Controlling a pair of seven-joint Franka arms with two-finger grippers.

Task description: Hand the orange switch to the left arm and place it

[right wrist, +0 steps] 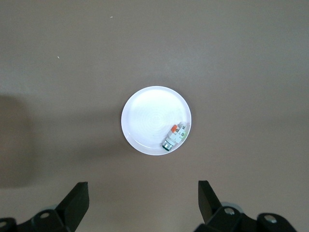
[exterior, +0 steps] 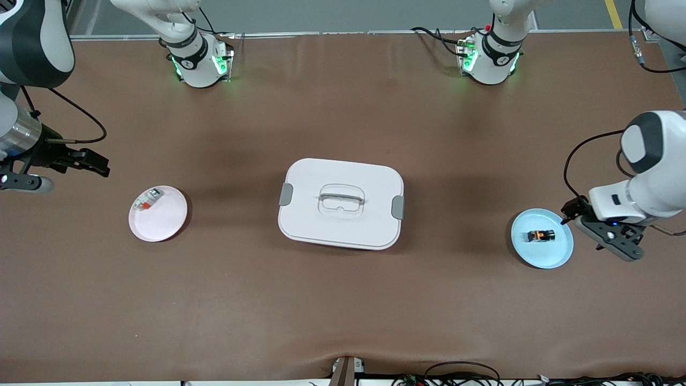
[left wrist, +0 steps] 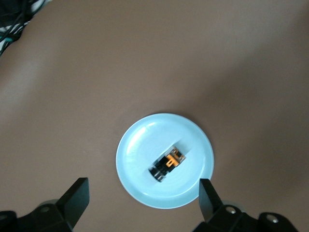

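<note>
While raised, both tools point(left wrist: 142, 200) point(right wrist: 142, 200) agape.

The table point(exterior: 343, 300) was a plain matte brown, and the box point(exterior: 341, 203) on it was white with grey side clips. The orange switch point(exterior: 540, 236) was black with an orange face and lay on a pale blue plate point(exterior: 557, 254), while a white piece point(exterior: 147, 199) with a red-orange mark lay on a pinkish-white plate point(exterior: 161, 222). The arms were white with black joints, each base lit green
</note>
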